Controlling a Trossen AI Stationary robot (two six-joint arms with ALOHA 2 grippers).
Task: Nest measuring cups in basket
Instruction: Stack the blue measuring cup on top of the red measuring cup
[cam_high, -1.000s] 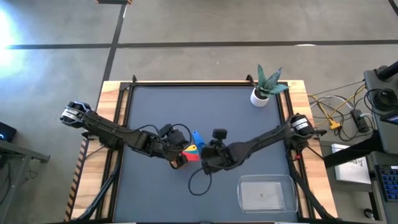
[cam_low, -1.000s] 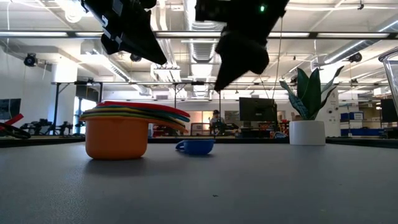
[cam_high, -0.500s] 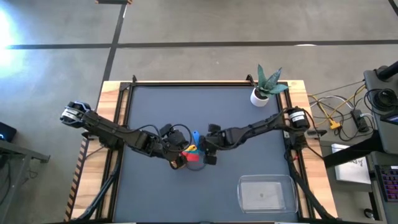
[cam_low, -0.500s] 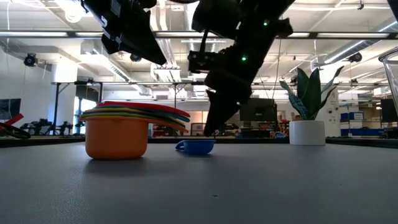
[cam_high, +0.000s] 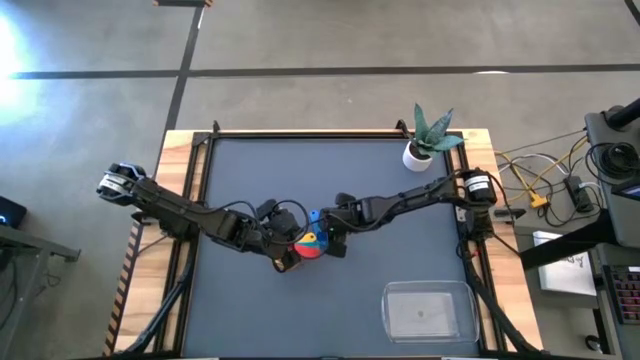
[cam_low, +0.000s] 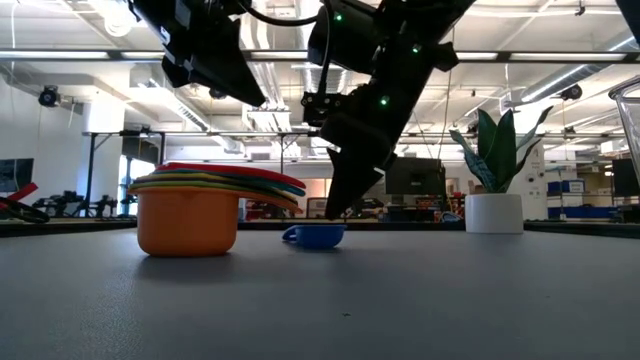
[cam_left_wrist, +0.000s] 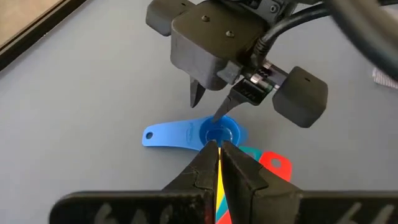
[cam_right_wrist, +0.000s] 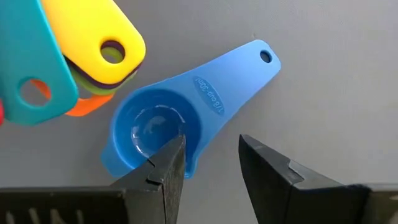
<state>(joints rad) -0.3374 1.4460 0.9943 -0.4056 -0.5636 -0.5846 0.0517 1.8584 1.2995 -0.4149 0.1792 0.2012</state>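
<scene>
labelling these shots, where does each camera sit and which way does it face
High: overhead, straight down; both arms, clear basket.
Low: table height, level across; orange cup stack, arms from above.
Left wrist: past its shut left gripper at right gripper.
Right wrist: open fingers straddling the cup's rim.
All share the blue measuring cup.

Open industrial lab: exposed ceiling ducts (cam_low: 300, 75), monitors (cam_low: 414, 176), cables (cam_high: 545, 180) beside the table (cam_high: 250, 170).
</scene>
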